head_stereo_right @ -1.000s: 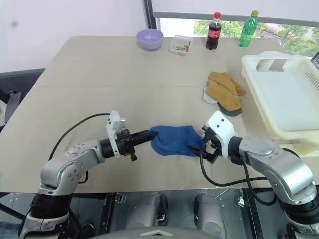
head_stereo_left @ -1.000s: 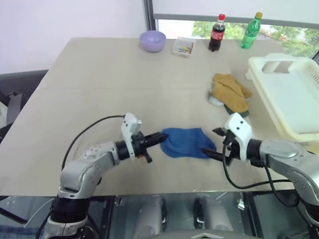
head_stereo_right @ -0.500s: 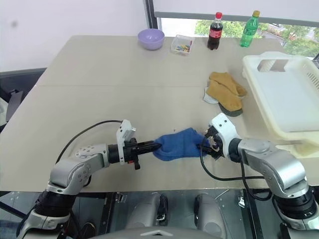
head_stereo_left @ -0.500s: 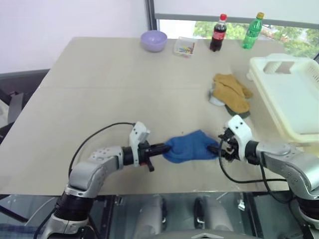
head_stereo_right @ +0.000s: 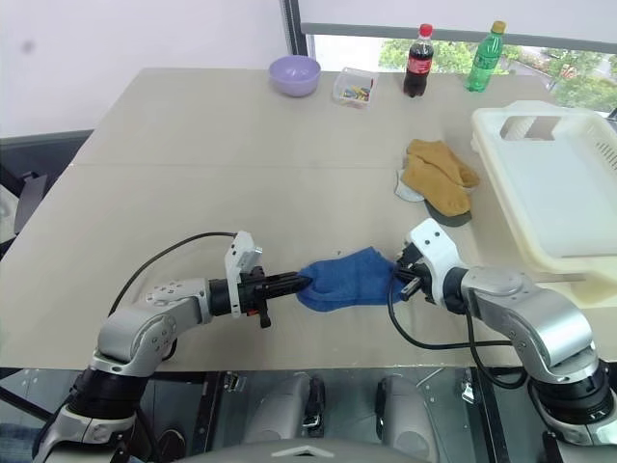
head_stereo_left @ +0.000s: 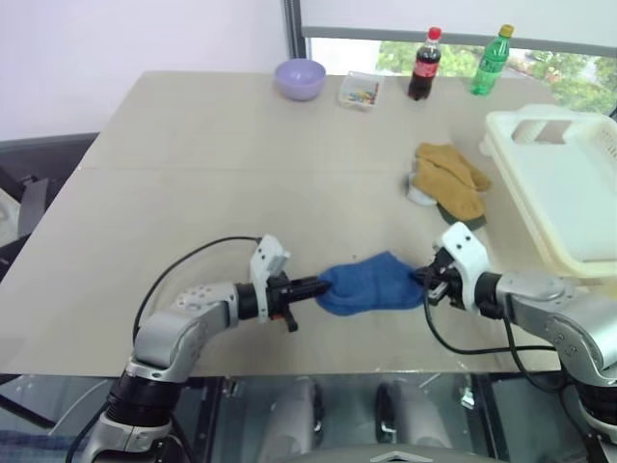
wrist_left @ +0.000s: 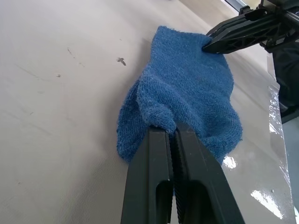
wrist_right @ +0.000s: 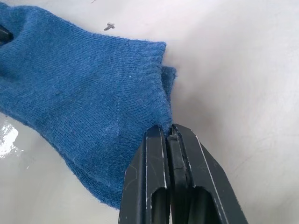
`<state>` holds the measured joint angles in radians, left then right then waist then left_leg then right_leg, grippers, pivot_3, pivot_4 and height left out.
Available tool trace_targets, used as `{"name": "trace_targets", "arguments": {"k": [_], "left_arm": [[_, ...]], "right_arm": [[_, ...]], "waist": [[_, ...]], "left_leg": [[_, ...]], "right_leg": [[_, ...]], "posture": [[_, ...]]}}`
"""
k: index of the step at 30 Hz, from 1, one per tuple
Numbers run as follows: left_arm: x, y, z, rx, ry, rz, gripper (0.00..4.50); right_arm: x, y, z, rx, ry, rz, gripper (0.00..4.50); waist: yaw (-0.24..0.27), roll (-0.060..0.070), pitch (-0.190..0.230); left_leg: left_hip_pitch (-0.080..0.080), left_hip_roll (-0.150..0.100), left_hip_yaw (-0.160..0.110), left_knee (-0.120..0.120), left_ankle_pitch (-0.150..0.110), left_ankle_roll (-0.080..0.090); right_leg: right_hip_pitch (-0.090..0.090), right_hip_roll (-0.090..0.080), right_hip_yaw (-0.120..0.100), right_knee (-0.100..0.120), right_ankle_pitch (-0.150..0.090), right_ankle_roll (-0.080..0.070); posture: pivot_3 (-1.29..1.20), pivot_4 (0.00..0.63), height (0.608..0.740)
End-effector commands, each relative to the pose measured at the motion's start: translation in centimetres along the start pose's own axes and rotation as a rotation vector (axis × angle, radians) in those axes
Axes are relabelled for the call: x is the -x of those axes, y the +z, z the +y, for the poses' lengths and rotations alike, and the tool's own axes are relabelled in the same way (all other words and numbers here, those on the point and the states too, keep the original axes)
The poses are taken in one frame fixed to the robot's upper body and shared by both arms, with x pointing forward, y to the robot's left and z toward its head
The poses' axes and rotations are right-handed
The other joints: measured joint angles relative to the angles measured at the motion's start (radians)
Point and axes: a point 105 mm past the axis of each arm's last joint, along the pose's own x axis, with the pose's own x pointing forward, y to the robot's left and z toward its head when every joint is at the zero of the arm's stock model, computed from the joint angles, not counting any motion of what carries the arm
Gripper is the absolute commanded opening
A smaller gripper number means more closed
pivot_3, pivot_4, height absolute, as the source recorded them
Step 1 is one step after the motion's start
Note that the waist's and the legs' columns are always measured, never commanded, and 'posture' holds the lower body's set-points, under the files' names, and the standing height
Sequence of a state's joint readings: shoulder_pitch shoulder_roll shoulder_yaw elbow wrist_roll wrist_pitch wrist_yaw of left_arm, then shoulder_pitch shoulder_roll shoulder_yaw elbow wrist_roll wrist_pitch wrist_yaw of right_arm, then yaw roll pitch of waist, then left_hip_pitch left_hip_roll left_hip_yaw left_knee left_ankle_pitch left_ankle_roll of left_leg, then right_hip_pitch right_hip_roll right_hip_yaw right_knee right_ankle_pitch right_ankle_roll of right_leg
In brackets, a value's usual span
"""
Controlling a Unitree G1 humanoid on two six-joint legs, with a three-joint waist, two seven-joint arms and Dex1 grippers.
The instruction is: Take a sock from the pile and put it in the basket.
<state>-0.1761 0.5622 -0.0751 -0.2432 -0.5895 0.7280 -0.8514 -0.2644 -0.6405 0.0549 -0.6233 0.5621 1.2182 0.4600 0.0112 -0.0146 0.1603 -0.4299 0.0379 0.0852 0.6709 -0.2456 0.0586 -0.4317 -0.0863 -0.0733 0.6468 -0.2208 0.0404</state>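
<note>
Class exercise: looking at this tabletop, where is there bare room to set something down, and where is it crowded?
Bare: the wide table stretch between the lilac bowl and the left gripper. Crowded: around the blue sock, right gripper, sock pile and basket.

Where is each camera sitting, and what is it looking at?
Left eye, right eye: on the head, looking down at the table, sock, basket; both arms show.
Left wrist: on the left arm, looking along the left gripper pinching the sock.
Right wrist: on the right arm, looking along the right gripper pinching the sock's other end.
All share the sock.
</note>
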Motion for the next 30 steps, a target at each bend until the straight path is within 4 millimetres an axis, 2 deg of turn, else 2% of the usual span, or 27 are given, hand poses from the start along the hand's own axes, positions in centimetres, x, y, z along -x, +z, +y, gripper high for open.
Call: {"name": "trace_targets", "arguments": {"k": [1,17,24,30], "left_arm": [[0.3,0.8,0.0,-0.025,0.002,-0.04,0.0],[-0.2,1.7,-0.6,-0.047,-0.04,-0.072,0.0],[-0.3,1.5,-0.7,-0.046,-0.048,-0.061,0.0],[0.0,1.3,-0.8,-0.042,-0.047,-0.055,0.0]], "right_arm": [[1.6,2.4,1.8,0.075,0.087,-0.099,0.03],[3.0,0.8,1.2,-0.005,0.061,-0.019,0.03],[2.7,0.2,0.0,-0.02,-0.008,0.004,0.03],[2.4,0.1,-0.1,-0.017,-0.007,0.007,0.03]], "waist": [[0.0,0.0,0.0],[0.002,0.0,0.0],[0.002,0.0,0.0],[0.002,0.0,0.0]], "left_leg": [[0.0,0.0,0.0,0.0,0.0,0.0],[0.0,0.0,-0.001,0.001,0.0,0.0],[0.0,0.0,-0.001,0.001,0.0,0.0],[0.0,0.0,-0.001,0.001,0.0,0.0]], "right_leg": [[0.0,0.0,0.0,0.0,0.0,0.0],[0.001,0.0,0.0,0.0,0.0,0.0],[0.001,0.0,0.0,0.0,0.0,0.0],[0.001,0.0,0.0,0.0,0.0,0.0]], "posture": [[0.0,0.15,0.733],[0.0,0.15,0.733],[0.0,0.15,0.733],[0.0,0.15,0.733]]}}
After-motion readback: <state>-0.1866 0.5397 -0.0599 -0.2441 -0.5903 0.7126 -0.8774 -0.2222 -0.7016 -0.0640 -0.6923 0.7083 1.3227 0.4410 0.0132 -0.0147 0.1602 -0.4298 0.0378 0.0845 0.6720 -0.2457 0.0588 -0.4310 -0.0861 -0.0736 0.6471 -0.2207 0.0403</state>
